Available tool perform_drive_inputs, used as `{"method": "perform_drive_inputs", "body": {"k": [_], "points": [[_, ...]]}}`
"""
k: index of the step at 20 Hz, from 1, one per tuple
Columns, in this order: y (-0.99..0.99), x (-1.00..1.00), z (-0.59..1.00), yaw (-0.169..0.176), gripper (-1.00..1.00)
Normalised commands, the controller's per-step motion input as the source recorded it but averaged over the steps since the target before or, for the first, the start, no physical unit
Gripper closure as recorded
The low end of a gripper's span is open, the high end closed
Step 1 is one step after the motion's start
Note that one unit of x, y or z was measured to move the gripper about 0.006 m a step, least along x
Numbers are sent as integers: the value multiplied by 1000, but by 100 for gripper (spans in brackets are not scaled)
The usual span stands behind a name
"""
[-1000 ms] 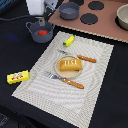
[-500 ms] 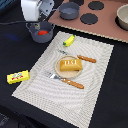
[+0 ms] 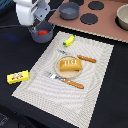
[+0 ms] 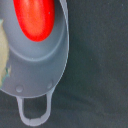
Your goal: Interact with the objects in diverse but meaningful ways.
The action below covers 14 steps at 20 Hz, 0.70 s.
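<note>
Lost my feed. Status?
Gripper over the pot, cannot tell if jaws are open or shut. Tomato inside pot. Nothing in the way.

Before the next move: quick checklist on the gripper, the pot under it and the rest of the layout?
1. Tomato in pot: ok, it lies inside, clear in the wrist view.
2. Gripper over that pot: ok, the arm stands above it in the exterior view.
3. Gripper open or shut: cannot tell, the gap between the fingers cannot be made out in either view.
4. Pot handle free: ok, nothing on or through it.
5. Bread on plate, banana on mat: ok, both apart from the pot.
6. Box off the mat, on the dark table: ok, clear of the arm.
</note>
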Motion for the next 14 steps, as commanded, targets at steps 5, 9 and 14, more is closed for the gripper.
{"method": "perform_drive_inputs", "body": {"k": [5,9,14], "points": [[-51,-307,-353,-89,-100],[-8,-147,-204,-84,-100],[0,-97,-198,-76,-100]]}}
